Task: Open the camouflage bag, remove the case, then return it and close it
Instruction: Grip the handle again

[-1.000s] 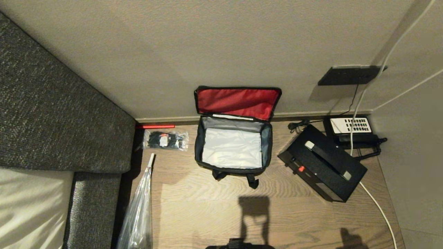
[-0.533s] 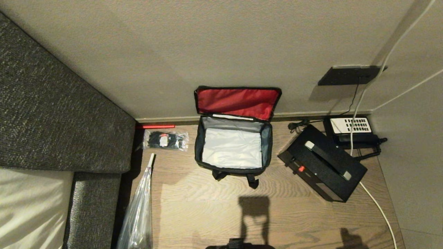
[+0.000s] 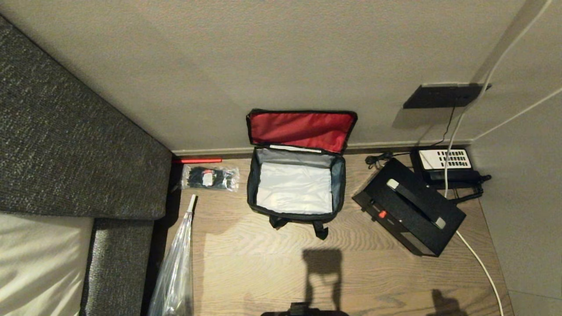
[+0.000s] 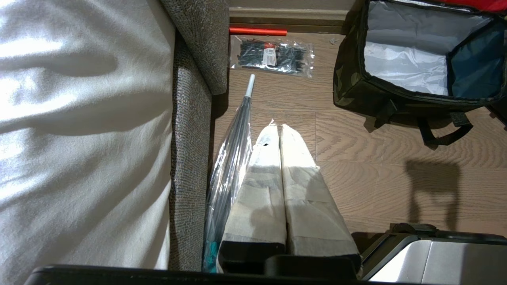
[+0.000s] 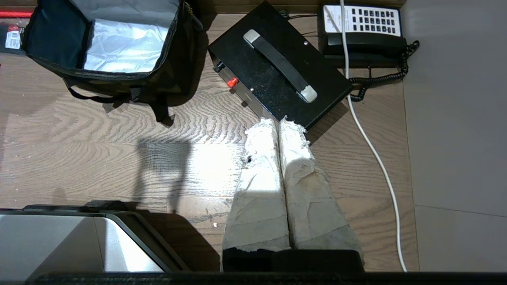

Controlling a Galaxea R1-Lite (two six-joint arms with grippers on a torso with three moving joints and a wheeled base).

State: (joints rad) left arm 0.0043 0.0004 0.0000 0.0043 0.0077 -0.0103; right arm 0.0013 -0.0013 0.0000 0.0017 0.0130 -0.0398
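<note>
Camouflage bag [image 3: 295,186] sat open and empty, ahead-left of right gripper [image 5: 279,123]; case [image 5: 277,75] lay just beyond its pressed-together fingertips. Left gripper [image 4: 276,128] also pressed together, bag ahead-right

floor [image 3: 263,263] – wood | on it: camouflage bag [image 3: 295,215]; case [image 3: 410,206]; telephone [image 3: 443,164]; zip-tie packet [image 3: 210,177]

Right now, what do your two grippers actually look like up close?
Both look alike. The left gripper has two long tapering fingers wrapped in off-white tape, set in a black base. The right gripper has the same wrapping, but frayed and fluffy at the tips and greyer, dirtier near its black base. No cables or markings show on either.
</note>
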